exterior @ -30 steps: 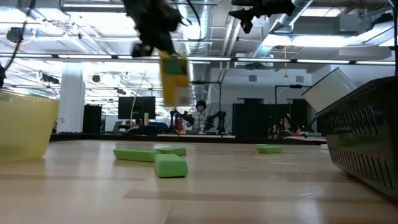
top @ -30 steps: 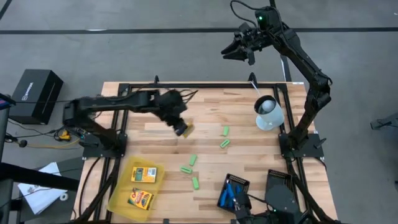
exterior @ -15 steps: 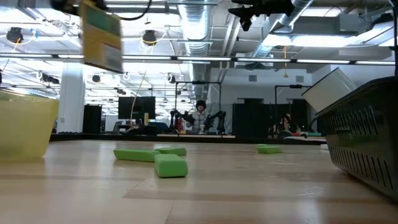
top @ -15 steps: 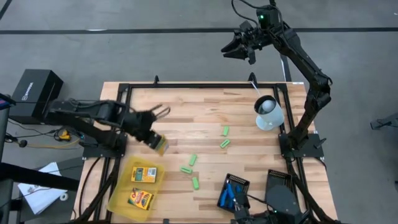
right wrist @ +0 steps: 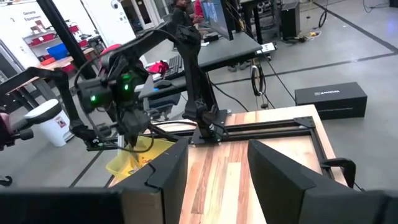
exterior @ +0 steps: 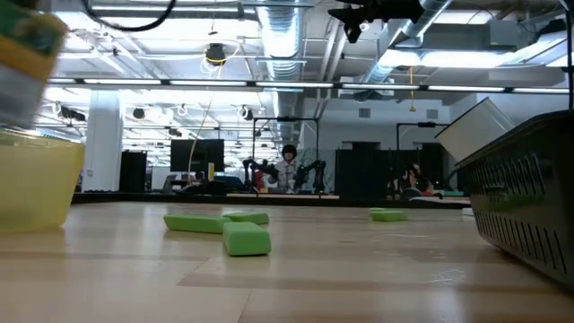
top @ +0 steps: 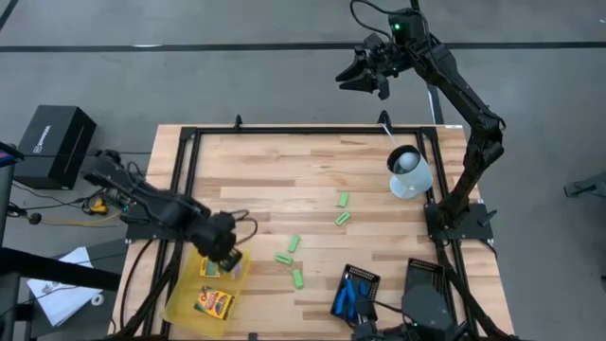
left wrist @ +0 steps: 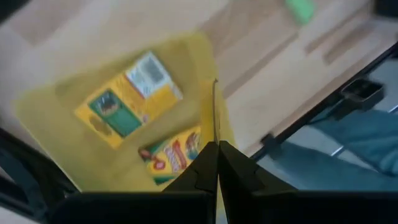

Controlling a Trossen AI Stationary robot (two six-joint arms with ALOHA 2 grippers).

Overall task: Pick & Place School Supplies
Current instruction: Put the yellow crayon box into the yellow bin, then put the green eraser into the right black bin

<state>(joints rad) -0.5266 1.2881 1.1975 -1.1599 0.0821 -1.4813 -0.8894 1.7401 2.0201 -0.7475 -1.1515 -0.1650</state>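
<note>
My left gripper [top: 224, 251] hangs over the translucent yellow tray [top: 185, 301] at the near left and is shut on a yellow-orange pack [exterior: 24, 63]. In the left wrist view that pack [left wrist: 215, 112] shows edge-on above two more packs [left wrist: 129, 99] [left wrist: 174, 155] lying flat in the tray. Several green blocks [top: 294, 243] lie on the table's middle. Blue-handled tools [top: 354, 292] lie in a black tray at the near edge. My right gripper [top: 365, 76] waits open, raised beyond the far edge. My left gripper pinches the pack between its two fingers [left wrist: 202, 171], coming from above and pointing down. The fingers are on one end of the pack, and the pack's thin edge [left wrist: 215, 134] runs out from between them. The pack is lifted clear and hangs below the fingers over the tray.
A white cup-like container [top: 409, 172] lies at the table's far right. The black ribbed tray [top: 426, 284] with the blue-handled tools fills the right of the low view [exterior: 529, 206]. A black frame borders the table; bare wood [top: 284, 170] lies across its far half.
My left gripper has carried the pack from the table's middle toward the near left, ending over the yellow tray. It has stayed shut on the pack, which is still clear of the table. The right arm has kept still.
</note>
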